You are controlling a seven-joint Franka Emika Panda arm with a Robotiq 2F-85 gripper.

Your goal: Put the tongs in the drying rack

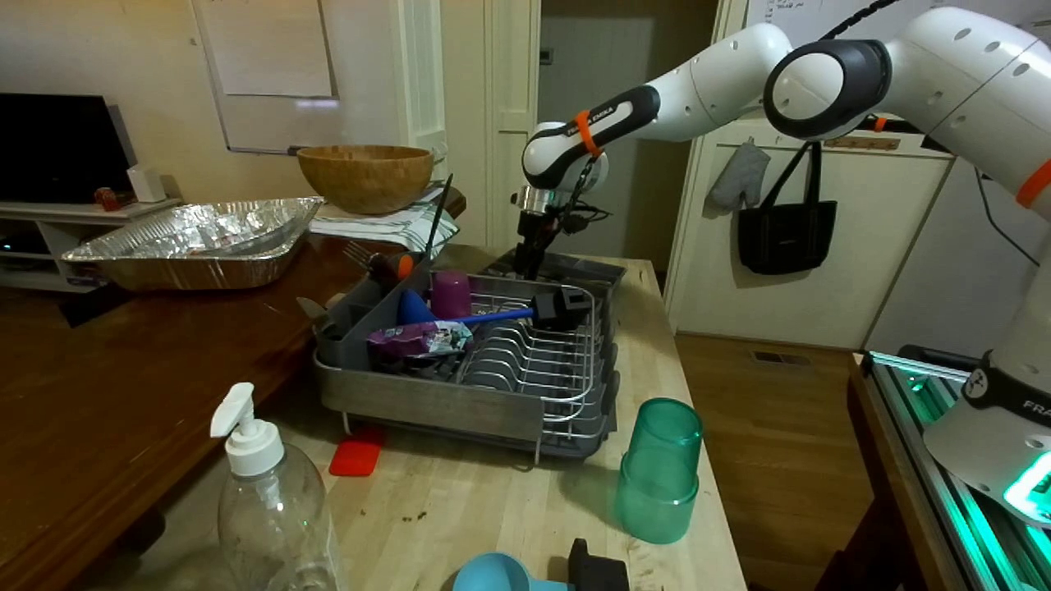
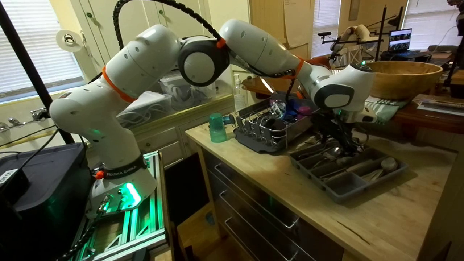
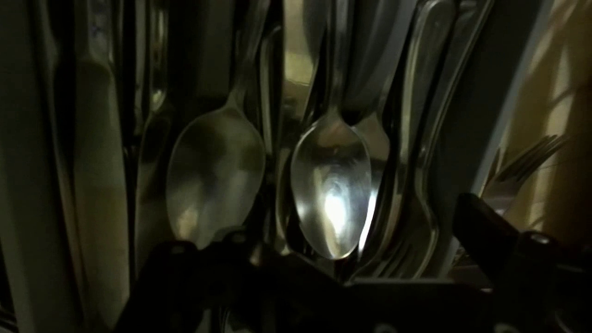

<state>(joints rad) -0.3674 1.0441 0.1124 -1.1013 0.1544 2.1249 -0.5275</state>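
Note:
The drying rack (image 1: 435, 402) stands on the wooden counter and also shows in an exterior view (image 2: 259, 145). It holds a purple cup (image 1: 451, 295), a blue-handled utensil (image 1: 505, 314) and a crumpled purple packet (image 1: 410, 338). I cannot make out the tongs in any view. My gripper (image 3: 340, 224) points down over the grey cutlery tray (image 2: 337, 195) beside the rack. Its dark fingers are apart, with a large spoon (image 3: 217, 171) and a smaller shiny spoon (image 3: 332, 185) showing below and between them. Nothing is seen held. The gripper also shows in both exterior views (image 1: 530, 263) (image 2: 349, 145).
Knives, forks and spoons lie in some of the cutlery tray's compartments. A fork (image 3: 527, 162) lies outside the tray's edge. Stacked green cups (image 1: 661, 472) stand near the counter edge. A foil pan (image 1: 197, 267) and a wooden bowl (image 1: 365, 176) sit on the brown table. A soap bottle (image 1: 275, 517) stands in front.

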